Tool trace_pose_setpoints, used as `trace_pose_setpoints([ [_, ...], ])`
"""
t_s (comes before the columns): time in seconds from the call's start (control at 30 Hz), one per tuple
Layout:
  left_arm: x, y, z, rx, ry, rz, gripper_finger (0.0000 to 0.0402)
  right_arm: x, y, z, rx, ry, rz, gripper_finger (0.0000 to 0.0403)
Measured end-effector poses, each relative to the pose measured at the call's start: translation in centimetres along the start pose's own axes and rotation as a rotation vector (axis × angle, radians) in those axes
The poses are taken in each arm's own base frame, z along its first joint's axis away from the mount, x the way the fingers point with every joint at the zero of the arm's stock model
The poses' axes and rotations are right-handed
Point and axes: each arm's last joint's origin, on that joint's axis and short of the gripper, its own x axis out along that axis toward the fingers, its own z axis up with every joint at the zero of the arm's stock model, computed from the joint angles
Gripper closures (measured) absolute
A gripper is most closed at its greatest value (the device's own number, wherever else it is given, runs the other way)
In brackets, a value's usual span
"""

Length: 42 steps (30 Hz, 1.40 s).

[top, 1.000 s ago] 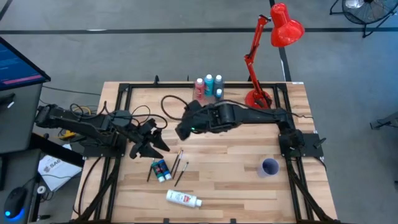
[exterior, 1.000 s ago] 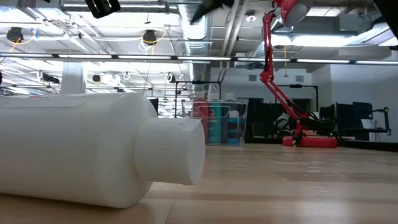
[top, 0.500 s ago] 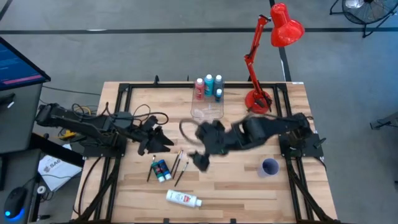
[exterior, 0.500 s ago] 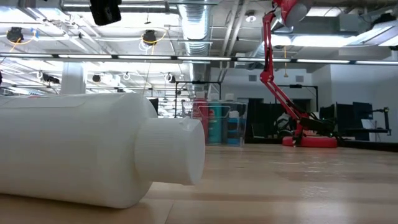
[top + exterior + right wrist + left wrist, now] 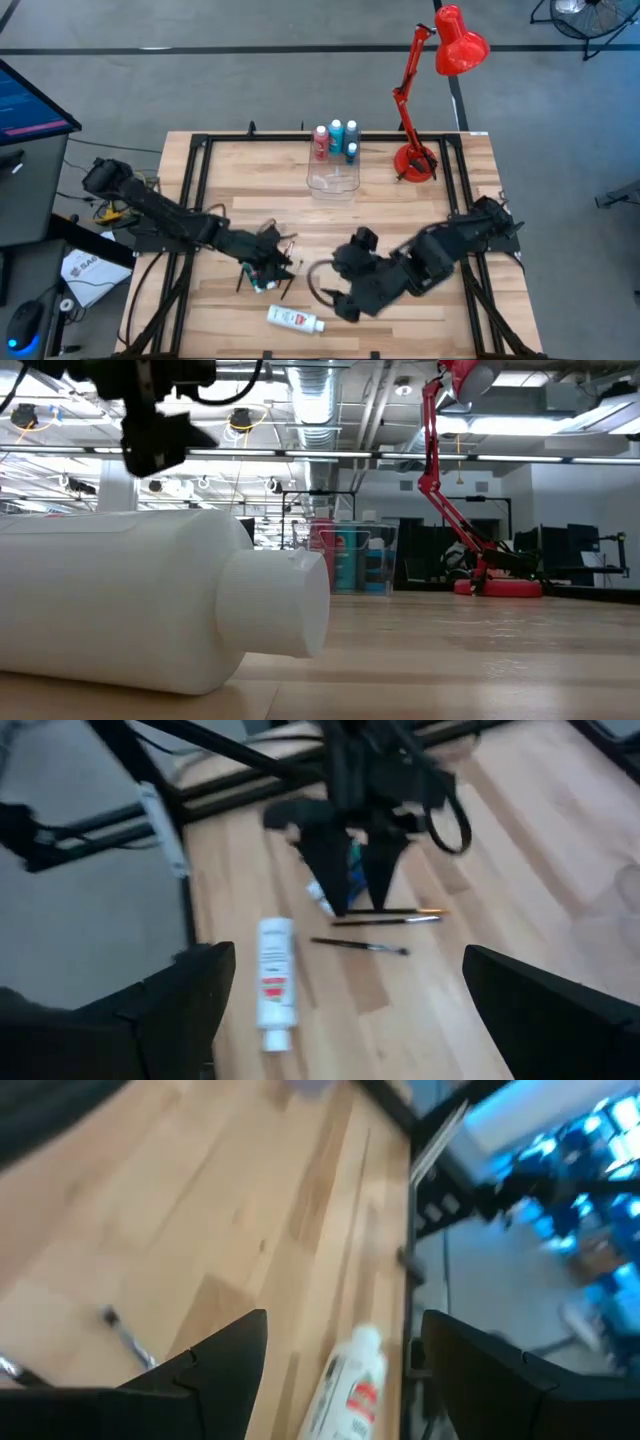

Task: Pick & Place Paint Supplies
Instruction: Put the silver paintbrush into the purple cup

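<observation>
My left gripper [image 5: 272, 268] is open and hangs low over two small blue-green paint bottles [image 5: 258, 277]. In the right wrist view its fingers [image 5: 330, 870] stand on either side of the bottles [image 5: 351, 858]; I see no touch. Thin dark paintbrushes [image 5: 385, 920] lie on the wood beside them. A white tube [image 5: 295, 320] lies on its side near the front edge, cap toward the table's right. My right gripper [image 5: 340, 305] hovers open, high above the table to the right of the tube. The purple cup is hidden.
A clear box [image 5: 333, 181] stands at the far middle, with pink-red and blue bottles [image 5: 335, 138] standing inside it. A red desk lamp [image 5: 415, 160] stands at the far right. A black frame [image 5: 200, 150] edges the table. Bare wood lies at the near right.
My left gripper has moved toward the table's right and near edges and sunk over the blue-green bottles, turning at the wrist. My right gripper has swung from beside the clear box toward the near edge, ending above the wood right of the white tube.
</observation>
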Motion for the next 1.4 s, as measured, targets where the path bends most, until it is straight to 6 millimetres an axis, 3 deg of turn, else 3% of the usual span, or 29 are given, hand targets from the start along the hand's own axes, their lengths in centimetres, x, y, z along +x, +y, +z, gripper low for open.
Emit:
trace_pose_setpoints([
  [0.2, 2.1, -1.3, -1.3, 0.068, 0.032, 0.036, 0.0143, -1.0, 2.3, -0.8, 0.081, -0.114, 0.046, 0.0019],
  [0.43, 3.0, -1.2, -2.6, 0.138, 0.049, 0.099, 0.0174, -0.5, 6.2, -2.7, 0.244, -0.291, 0.173, 0.0019],
  [0.57, 3.0, -1.0, -2.8, 0.240, 0.057, 0.134, 0.0200, 2.0, 8.1, -5.3, 0.282, -0.343, 0.251, 0.0019],
  [0.67, 2.7, -1.0, -2.7, 0.315, 0.108, 0.203, 0.0220, 4.1, 8.4, -7.4, 0.324, -0.351, 0.280, 0.0019],
  [0.77, 2.9, -1.2, -2.5, 0.367, 0.125, 0.267, 0.0237, 4.9, 8.5, -8.9, 0.340, -0.331, 0.346, 0.0019],
  [0.87, 3.7, -1.6, -1.8, 0.370, 0.099, 0.292, 0.0249, 4.9, 7.4, -10.4, 0.296, -0.260, 0.373, 0.0019],
  [1.0, 5.7, -1.6, -1.4, 0.314, 0.084, 0.373, 0.0256, -0.1, 4.2, -11.2, 0.269, -0.304, 0.457, 0.0019],
  [1.07, 6.7, -1.9, -1.0, 0.276, 0.081, 0.395, 0.0256, -1.5, 2.5, -12.6, 0.261, -0.305, 0.482, 0.0019],
  [1.17, 7.9, -1.7, -1.2, 0.231, 0.121, 0.472, 0.0257, -1.6, 0.8, -15.0, 0.189, -0.299, 0.491, 0.0019],
  [1.3, 8.6, -1.7, -1.5, 0.168, 0.153, 0.541, 0.0257, -2.9, -0.9, -15.1, 0.131, -0.379, 0.528, 0.0019],
  [1.4, 8.2, -1.5, -1.7, 0.105, 0.163, 0.587, 0.0257, -2.7, -1.5, -15.7, 0.026, -0.351, 0.515, 0.0019],
])
